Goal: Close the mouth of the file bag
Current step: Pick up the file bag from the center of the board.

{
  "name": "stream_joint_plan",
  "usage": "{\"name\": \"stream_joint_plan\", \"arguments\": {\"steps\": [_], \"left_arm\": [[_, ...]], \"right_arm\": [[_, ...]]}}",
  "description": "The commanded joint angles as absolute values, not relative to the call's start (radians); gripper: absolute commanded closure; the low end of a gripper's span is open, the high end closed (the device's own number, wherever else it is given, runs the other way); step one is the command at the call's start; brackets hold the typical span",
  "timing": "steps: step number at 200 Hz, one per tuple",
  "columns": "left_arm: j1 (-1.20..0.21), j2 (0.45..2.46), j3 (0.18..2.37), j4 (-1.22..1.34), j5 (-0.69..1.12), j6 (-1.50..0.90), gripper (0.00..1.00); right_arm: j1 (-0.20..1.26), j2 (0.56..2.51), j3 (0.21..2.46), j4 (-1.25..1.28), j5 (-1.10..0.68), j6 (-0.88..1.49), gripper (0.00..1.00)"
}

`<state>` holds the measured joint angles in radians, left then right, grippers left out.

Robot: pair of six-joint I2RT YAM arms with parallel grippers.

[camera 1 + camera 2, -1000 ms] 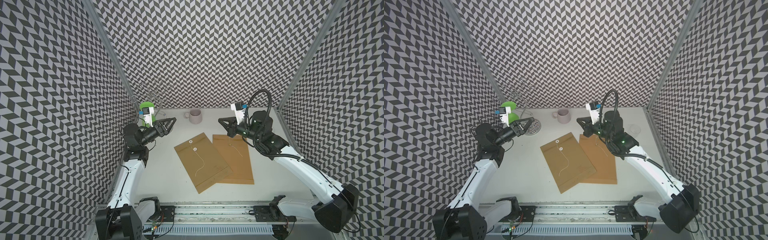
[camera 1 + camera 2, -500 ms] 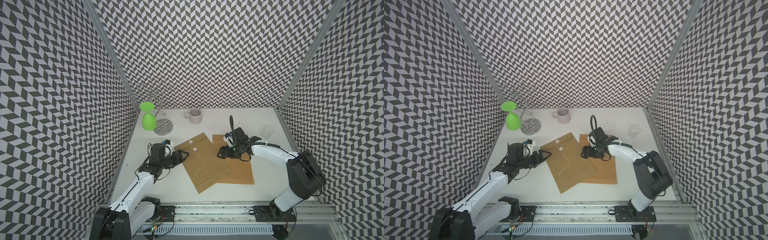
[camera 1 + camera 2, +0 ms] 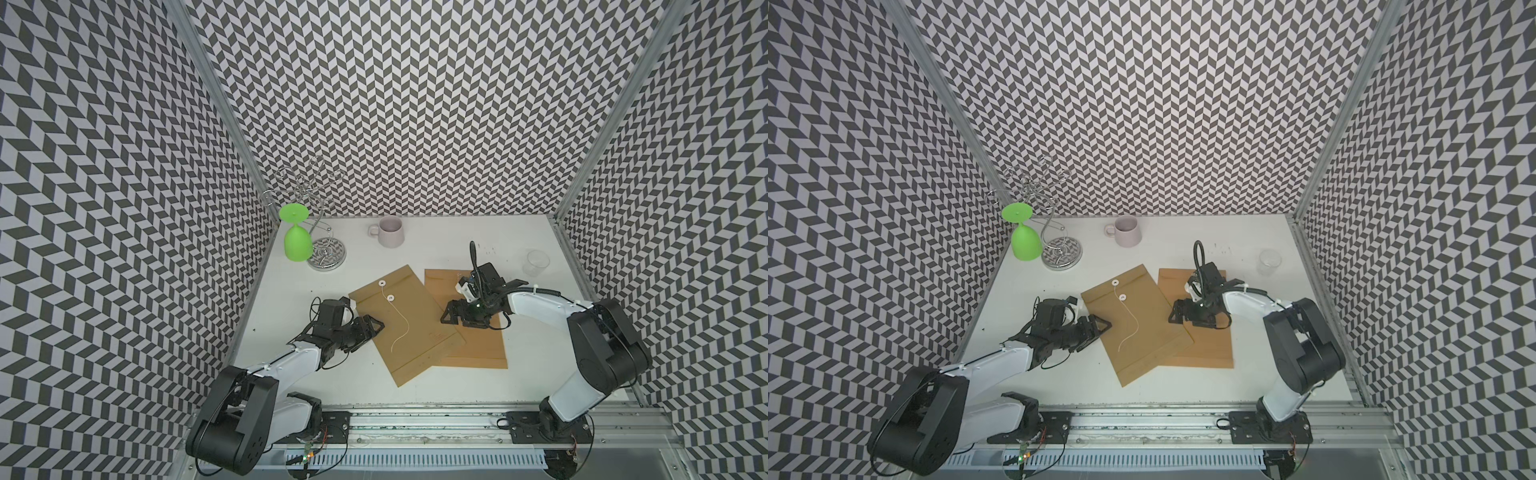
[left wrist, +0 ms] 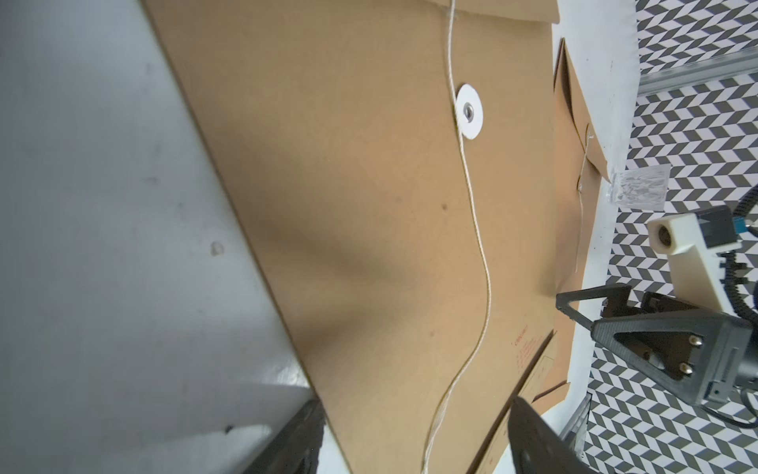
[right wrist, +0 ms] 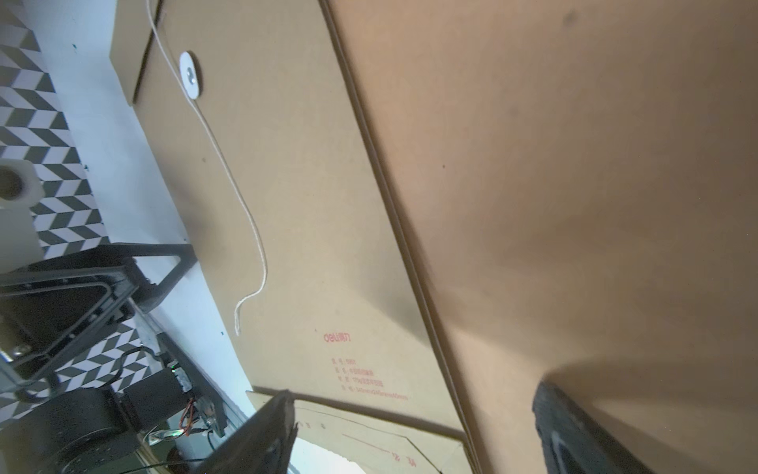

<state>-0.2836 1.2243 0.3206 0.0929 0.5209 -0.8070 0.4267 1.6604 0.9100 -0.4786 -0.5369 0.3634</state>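
Top views, file bag: the kraft string-tie envelope (image 3: 405, 322) lies flat and skewed on the white table (image 3: 415, 245), overlapping a second kraft envelope (image 3: 478, 345); it sits between the two tools.
Top views, closure: the flap looks folded down, but the white string (image 3: 1130, 328) trails loose from the flap disc (image 3: 1114, 283) past the lower disc (image 3: 1122, 297), not wound.
Top views, left gripper (image 3: 372, 326): low, jaws apart and empty, tips at the envelope's near long edge.
Top views, right gripper (image 3: 1177, 313): low at the opposite long edge, above the overlap, holding nothing.
Left wrist view: the jaws stand apart straddling the envelope edge; the string end (image 4: 434, 427) lies between them, just ahead, and the lower disc (image 4: 469, 111) further out.
Right wrist view: jaws spread wide over both envelopes; the string's frayed tip (image 5: 238, 320) lies well off to one side.
Step in hand: approach, my reading; nothing gripped yet.
Next move: probably pinch the thin string near its free end, steady the envelope with the other tool, then wind it round the discs.
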Motion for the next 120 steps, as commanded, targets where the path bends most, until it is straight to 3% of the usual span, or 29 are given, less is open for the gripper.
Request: {"name": "stream_joint_plan", "arguments": {"steps": [1, 52, 96, 120], "left_arm": [[-0.288, 1.262, 0.284, 0.170, 0.523, -0.822, 0.28], [-0.284, 1.310, 0.276, 0.193, 0.531, -0.813, 0.29], [-0.275, 1.289, 0.278, 0.152, 0.518, -0.790, 0.29], [-0.275, 1.284, 0.284, 0.150, 0.517, -0.790, 0.29]], "right_arm": [[0.435, 1.720, 0.870, -0.463, -0.641, 0.365, 0.10], [0.434, 1.676, 0.892, -0.463, -0.746, 0.368, 0.14], [0.419, 1.560, 0.968, -0.465, -0.913, 0.385, 0.21], [0.416, 1.541, 0.984, -0.475, -0.906, 0.396, 0.27]]}}
